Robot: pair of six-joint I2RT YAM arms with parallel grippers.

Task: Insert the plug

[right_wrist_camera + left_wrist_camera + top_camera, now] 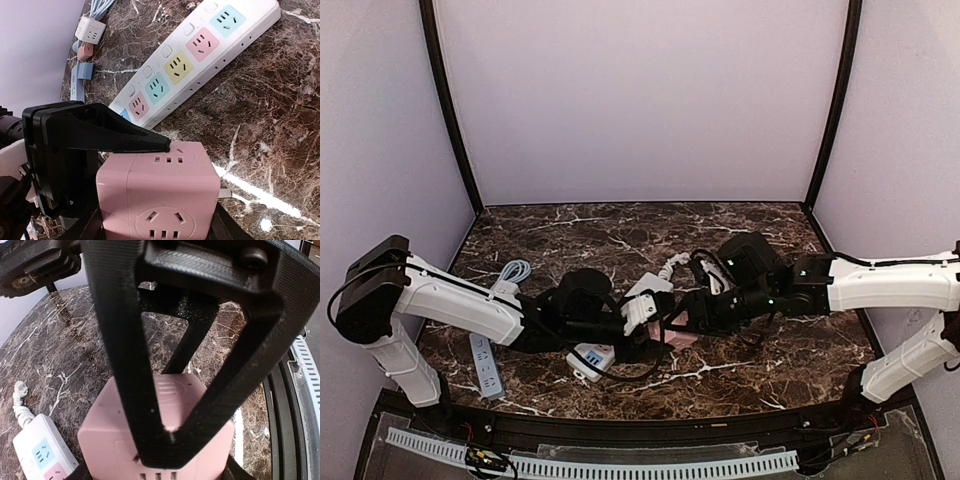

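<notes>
Now | left jaws + right jaws clench pink cube plug [160,195] | power strip [172,67] near

The counter [740,235] is polished dark-brown marble, white-veined and glossy. The cube [160,190] is smooth pink plastic with a satin-matt face; a bare metal prong [225,193] shows at its three o'clock. The strip [200,55] is smooth white plastic, faintly glossy, with pastel socket faces. The left tool [159,472] and right tool [156,227] are black matt plastic, rough with a fine ridged grain. The arm shells [450,295] are smooth white plastic. The walls [640,100] are matt lilac.
</notes>
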